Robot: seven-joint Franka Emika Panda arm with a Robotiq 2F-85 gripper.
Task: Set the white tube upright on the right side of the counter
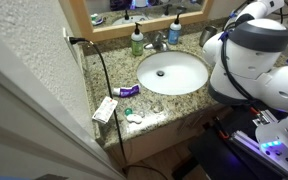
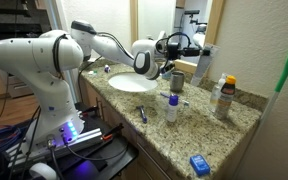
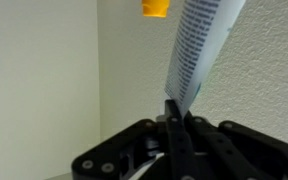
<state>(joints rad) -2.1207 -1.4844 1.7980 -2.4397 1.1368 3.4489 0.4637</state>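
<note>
Your gripper (image 3: pixel 174 115) is clamped narrow on the tube (image 3: pixel 199 50). In the wrist view the fingers pinch its flat crimped end. The tube rises away from them, tilted toward the upper right, with its printed side facing the camera. An orange cap (image 3: pixel 155 8) sits at the top edge, left of the tube and apart from it, and a pale wall is behind.

In an exterior view the gripper (image 2: pixel 172 45) hangs over the back of the counter (image 2: pixel 154 130), above the cup (image 2: pixel 177 80) and clear of the surface. The tube is there too, hanging down from the fingers. The sink (image 2: pixel 132 82) is beside the cup, and a white bottle (image 2: pixel 171 107) stands nearer the front edge.
</note>
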